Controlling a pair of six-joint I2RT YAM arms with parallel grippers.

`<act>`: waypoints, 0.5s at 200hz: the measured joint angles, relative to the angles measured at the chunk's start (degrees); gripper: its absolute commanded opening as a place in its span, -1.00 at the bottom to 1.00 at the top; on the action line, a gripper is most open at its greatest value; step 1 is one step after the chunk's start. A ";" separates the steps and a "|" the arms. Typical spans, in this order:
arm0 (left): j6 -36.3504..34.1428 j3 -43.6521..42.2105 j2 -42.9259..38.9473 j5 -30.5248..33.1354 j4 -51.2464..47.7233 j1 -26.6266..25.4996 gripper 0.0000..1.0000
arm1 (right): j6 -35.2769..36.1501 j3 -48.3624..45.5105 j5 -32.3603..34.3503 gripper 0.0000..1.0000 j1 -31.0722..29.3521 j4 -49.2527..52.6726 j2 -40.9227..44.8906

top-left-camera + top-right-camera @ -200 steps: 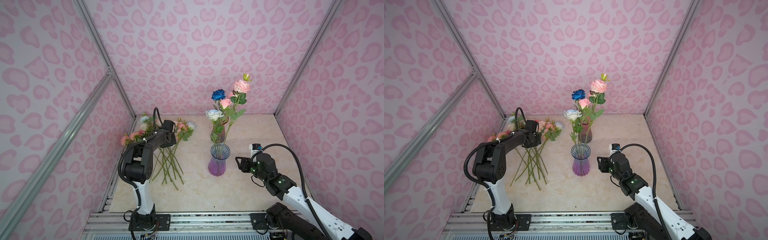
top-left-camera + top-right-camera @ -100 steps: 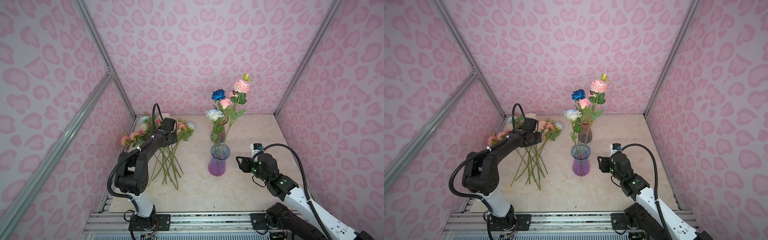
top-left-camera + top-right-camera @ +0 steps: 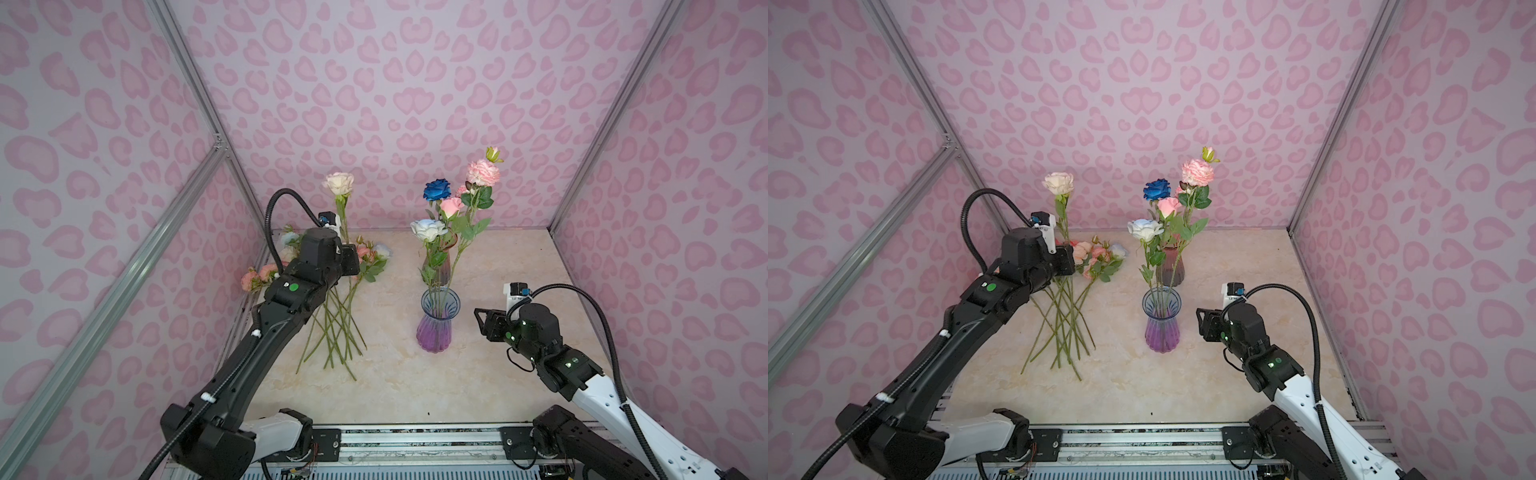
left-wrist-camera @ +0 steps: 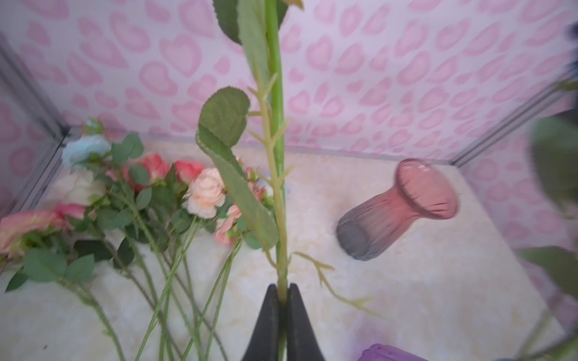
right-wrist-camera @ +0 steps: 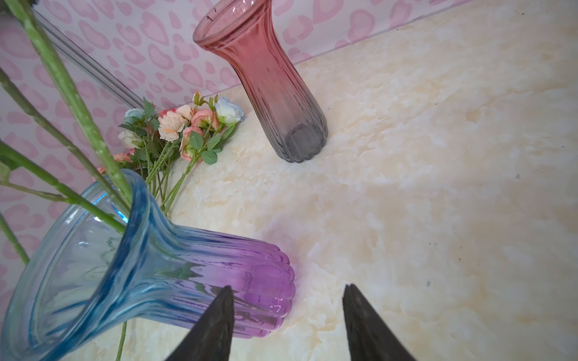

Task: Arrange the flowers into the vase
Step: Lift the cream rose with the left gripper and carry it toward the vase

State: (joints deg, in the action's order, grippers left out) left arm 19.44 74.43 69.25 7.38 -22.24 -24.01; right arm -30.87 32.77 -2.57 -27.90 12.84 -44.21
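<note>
Cream rose (image 3: 339, 183) aloft: my left gripper (image 4: 283, 292), low among the loose flowers a second ago, has come up left of centre in both top views with one stem pinched between its closed jaws. In the left wrist view the green stalk rises straight from the black fingertips (image 4: 269, 315), with one long leaf drooping beside it. The bloom now stands upright against the back wall (image 3: 395, 104).

My right gripper (image 5: 288, 287) has not moved. It waits at lower right, well above the table (image 3: 498, 257), jaws apart and holding nothing. It is near the purple foot of the blue-and-purple vase (image 3: 434, 328), and the top views show a gap between them. My right arm bends in from the lower right corner, pointing left. My left arm runs diagonally from the bottom edge up to its raised wrist.

At mid-frame the vase already holds several standing roses (image 3: 451, 205): pale blue, pink and deep blue. Left of it the remaining flowers (image 3: 332, 328) lie fanned on the table, stems toward the camera and heads toward the wall, partly under my left wrist. Behind the filled vase stands a pink-and-grey vase (image 4: 397, 212), upright and half hidden by stems in the top views.
</note>
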 measured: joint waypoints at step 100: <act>-4.28 6.32 -4.46 -4.02 24.09 -16.02 -0.93 | 0.24 3.87 2.86 0.14 0.04 4.81 1.44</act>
State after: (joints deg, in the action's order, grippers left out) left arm 15.16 80.75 64.79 3.36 1.85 -40.03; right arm -30.63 36.64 0.30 -27.86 17.65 -42.76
